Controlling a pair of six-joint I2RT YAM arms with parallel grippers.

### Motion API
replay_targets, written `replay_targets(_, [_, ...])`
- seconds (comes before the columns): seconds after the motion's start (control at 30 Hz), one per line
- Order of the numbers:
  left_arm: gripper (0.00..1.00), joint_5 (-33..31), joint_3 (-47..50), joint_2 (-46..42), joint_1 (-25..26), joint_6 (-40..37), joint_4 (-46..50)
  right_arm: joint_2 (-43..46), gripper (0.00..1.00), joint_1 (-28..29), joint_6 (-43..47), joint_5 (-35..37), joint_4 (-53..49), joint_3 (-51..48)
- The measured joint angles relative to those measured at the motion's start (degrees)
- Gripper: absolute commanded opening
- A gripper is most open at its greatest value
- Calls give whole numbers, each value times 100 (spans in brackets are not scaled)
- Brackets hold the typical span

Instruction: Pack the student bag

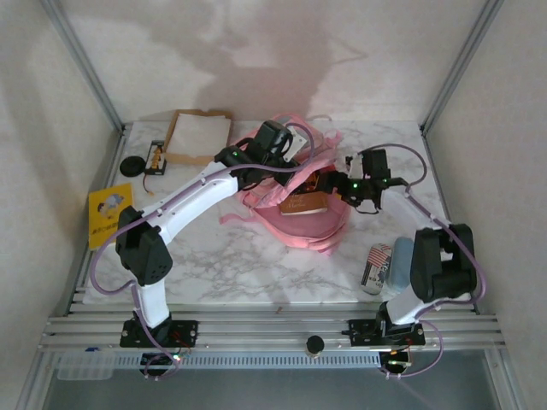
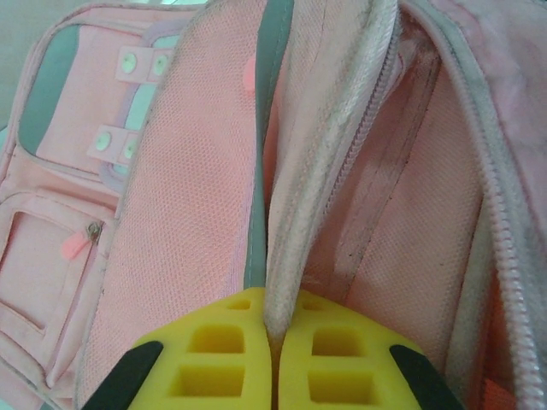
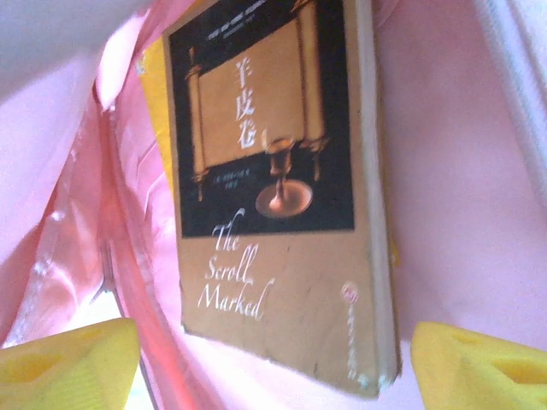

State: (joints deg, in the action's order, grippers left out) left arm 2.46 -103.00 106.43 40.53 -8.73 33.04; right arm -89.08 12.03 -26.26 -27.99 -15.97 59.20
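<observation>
The student bag [image 1: 295,224] lies in the middle of the table, pink, with its main opening held apart. My left gripper [image 1: 275,162] is over its far side. In the left wrist view this gripper [image 2: 275,329] is shut on the bag's pale zipper edge [image 2: 329,171], which rises between the yellow fingers. A brown book [image 1: 303,203] with a black panel rests inside the opening. My right gripper [image 1: 339,186] is at the bag's right side. In the right wrist view it [image 3: 273,367] stands open, and the book [image 3: 282,239] lies just ahead of the fingers [image 3: 68,363] without touching them.
A drink can [image 1: 375,267] and a pale blue object [image 1: 400,260] stand by the right arm's base. A yellow booklet [image 1: 109,212] lies at the left edge. A brown folder [image 1: 198,135], a small black box [image 1: 155,156] and a black disc [image 1: 132,164] are at the back left.
</observation>
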Motion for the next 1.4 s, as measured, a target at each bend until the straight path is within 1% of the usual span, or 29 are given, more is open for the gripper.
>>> replay_targets(0.13, [0, 87, 0, 0, -13, 2, -17, 214, 87, 564, -428, 243, 68, -501])
replay_targets(0.2, [0, 103, 0, 0, -15, 2, -20, 155, 87, 708, -640, 275, 120, -678])
replay_targets(0.27, [0, 120, 0, 0, -15, 2, -20, 9, 86, 734, -833, 295, 280, -778])
replay_targets(0.33, [0, 140, 0, 0, -15, 2, -20, -146, 84, 734, -962, 334, 457, -789])
replay_targets(0.47, [0, 221, 0, 0, -15, 2, -17, -396, 73, 734, -1119, 511, 920, -719])
replay_targets(0.53, [0, 262, 0, 0, -15, 2, -17, -555, 68, 734, -1143, 560, 1198, -612])
replay_targets(0.67, [0, 315, 7, 0, -31, 20, -22, -922, 68, 734, -1034, 649, 1606, -262])
replay_targets(0.77, [0, 317, 7, 0, -42, 70, -55, -916, 72, 717, -903, 739, 1683, -197])
replay_targets(0.8, [3, 317, 7, 0, -52, 94, -66, -852, 73, 699, -863, 741, 1694, -240])
replay_targets(0.93, [34, 424, 205, -26, -52, 271, -225, -42, 74, 533, -619, 841, 1360, -660])
replay_targets(1.07, [45, 706, 627, -264, -76, 549, -538, 1097, 74, 68, -431, 1220, 603, -922])
replay_targets(1.13, [52, 916, 984, -592, -151, 780, -713, 1620, 74, -212, -330, 1449, 212, -933])
replay_targets(1.2, [55, 1084, 1335, -994, -304, 1069, -863, 1945, 74, -348, -232, 1558, 13, -890])
replay_targets(1.3, [62, 1150, 1899, -1751, -774, 1628, -1045, 2070, 79, -269, -107, 1460, -144, -713])
replay_targets(1.37, [68, 905, 2253, -2256, -1231, 1996, -1036, 1945, 82, -50, -20, 1394, -173, -579])
replay_targets(1.4, [70, 688, 2415, -2487, -1532, 2190, -968, 1825, 84, 129, 20, 1338, -186, -501])
